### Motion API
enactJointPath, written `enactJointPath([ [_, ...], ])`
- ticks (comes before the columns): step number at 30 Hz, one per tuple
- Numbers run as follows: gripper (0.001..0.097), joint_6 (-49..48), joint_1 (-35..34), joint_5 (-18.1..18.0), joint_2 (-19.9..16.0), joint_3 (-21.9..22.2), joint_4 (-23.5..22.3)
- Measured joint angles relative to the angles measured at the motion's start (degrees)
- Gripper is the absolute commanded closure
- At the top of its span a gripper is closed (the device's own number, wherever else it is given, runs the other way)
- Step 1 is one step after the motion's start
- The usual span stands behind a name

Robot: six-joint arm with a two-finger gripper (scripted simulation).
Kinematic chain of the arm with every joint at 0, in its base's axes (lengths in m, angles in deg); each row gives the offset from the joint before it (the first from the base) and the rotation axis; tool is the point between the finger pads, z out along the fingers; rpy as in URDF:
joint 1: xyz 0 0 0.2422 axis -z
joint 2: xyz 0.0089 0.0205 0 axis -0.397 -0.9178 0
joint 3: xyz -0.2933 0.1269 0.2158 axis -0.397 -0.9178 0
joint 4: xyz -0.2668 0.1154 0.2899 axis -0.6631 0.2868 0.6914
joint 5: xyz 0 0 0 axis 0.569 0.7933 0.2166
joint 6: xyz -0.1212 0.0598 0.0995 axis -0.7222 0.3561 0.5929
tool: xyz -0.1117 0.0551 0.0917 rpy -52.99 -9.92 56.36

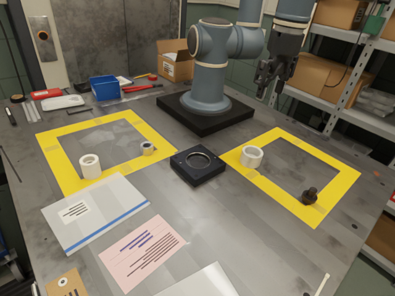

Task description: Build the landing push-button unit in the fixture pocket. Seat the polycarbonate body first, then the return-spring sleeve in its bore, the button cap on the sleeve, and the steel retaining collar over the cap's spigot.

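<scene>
At the middle of the table sits the black fixture [197, 164], its round pocket empty. In the right yellow-taped frame a wide, short white ring, likely the polycarbonate body [251, 156], stands on the near-left tape, and the dark button cap [309, 195] with its spigot up stands at the frame's near corner. In the left frame a taller white sleeve [90, 166] stands on the front tape and a small steel collar [146, 148] lies near the right side. My gripper [269, 87] hangs open and empty, high above the table's far right edge, well away from the parts.
Behind the fixture the robot base [205, 108] stands on a black plate. Boxes, a blue bin [104, 87] and hand tools line the far edge. Shelving [347, 73] stands to the right beside the gripper. Paper sheets [95, 210] cover the near-left table.
</scene>
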Motion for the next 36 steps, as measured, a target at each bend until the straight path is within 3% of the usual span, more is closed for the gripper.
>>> enactJointPath([
  [11,0.0121,0.00,0.00,-16.23,-6.82,-9.55,0.00],
  [19,0.0121,0.00,0.00,-25.98,-13.01,-13.15,0.00],
  [24,0.0121,0.00,0.00,-28.51,-14.83,-13.82,0.00],
  [36,0.0121,0.00,-0.01,-29.30,-15.31,-13.98,0.00],
])
